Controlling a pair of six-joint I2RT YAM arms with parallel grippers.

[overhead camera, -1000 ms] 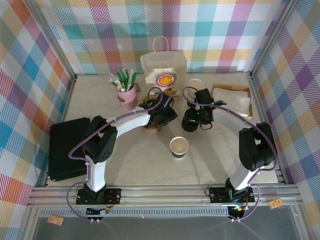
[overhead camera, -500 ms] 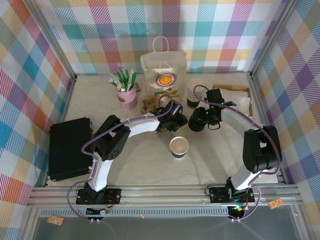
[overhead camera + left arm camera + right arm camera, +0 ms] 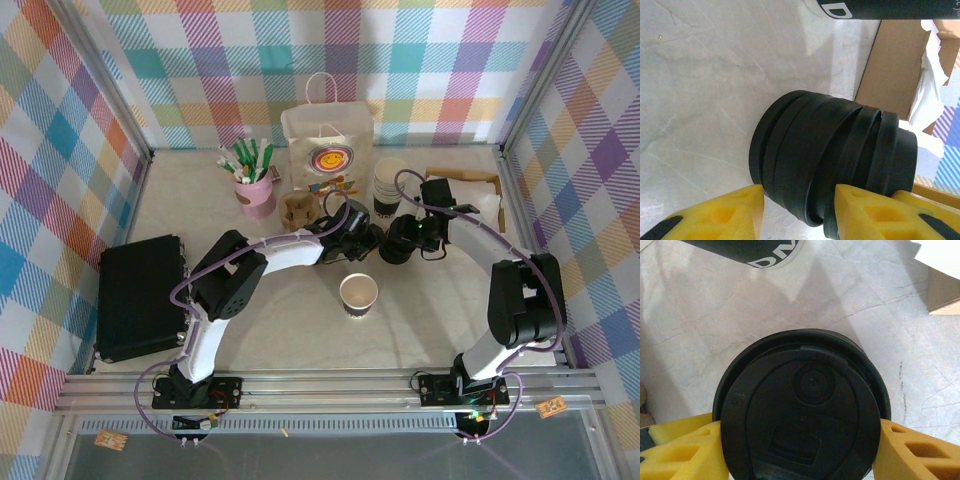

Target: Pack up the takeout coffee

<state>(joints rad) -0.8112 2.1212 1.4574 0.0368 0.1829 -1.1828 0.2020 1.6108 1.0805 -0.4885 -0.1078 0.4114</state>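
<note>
My right hand [image 3: 800,452] clamps the lid stack [image 3: 805,390], so my parted left hand [image 3: 797,196] should pinch just one lid's rim

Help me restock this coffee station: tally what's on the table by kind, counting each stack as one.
Paper bag: 1
Pink cup of pens: 1
Black case: 1
Lone open paper cup: 1
Stack of paper cups: 1
Stack of black lids: 1
Cardboard box: 1
Brown cardboard piece: 1
Total: 8
</note>
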